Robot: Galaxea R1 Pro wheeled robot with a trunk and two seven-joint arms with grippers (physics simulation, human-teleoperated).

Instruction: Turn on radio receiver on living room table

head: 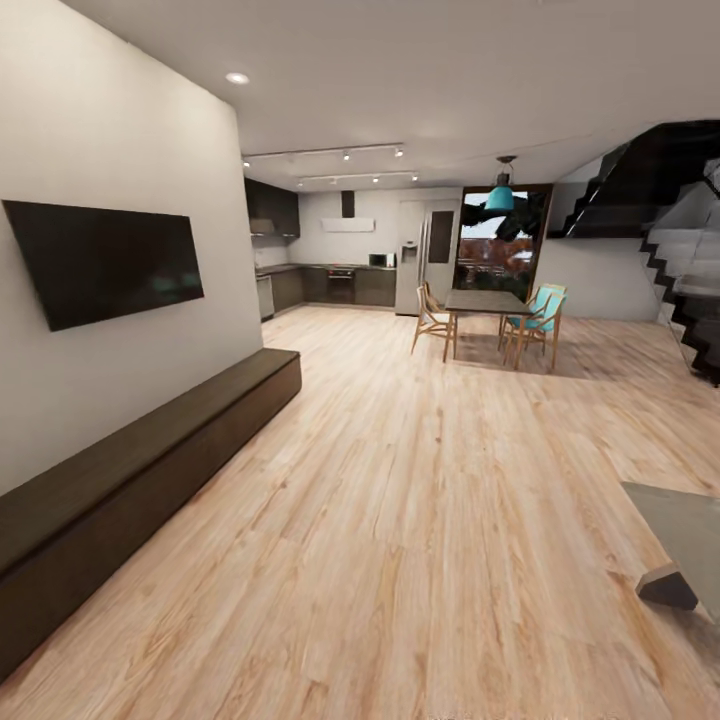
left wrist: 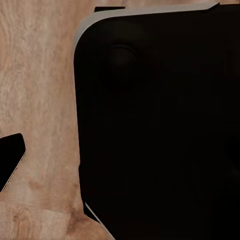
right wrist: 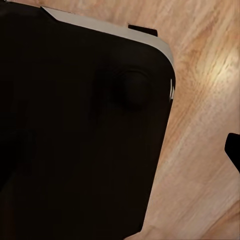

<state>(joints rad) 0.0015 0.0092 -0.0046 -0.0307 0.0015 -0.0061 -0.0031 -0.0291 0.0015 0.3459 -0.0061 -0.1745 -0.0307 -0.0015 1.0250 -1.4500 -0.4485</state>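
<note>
The radio receiver is out of view. A corner of the low table's glossy grey top [head: 678, 528] juts in at the lower right of the head view, with a dark support [head: 667, 588] beneath it. The living room's light wood plank floor [head: 420, 520] stretches ahead. In the left wrist view one dark fingertip [left wrist: 11, 161] hangs over the floor beside the robot's black base [left wrist: 160, 125]. The right wrist view has a dark fingertip [right wrist: 234, 150] at its edge next to the same black base [right wrist: 75, 130]. Neither view lets me tell how the jaws stand.
A long dark wooden bench cabinet [head: 140, 470] runs along the left wall under a wall-mounted TV [head: 100, 260]. Farther ahead stand a dining table [head: 487, 303] with chairs [head: 535, 320], a kitchen [head: 340, 280] and a black staircase [head: 680, 290] at the right.
</note>
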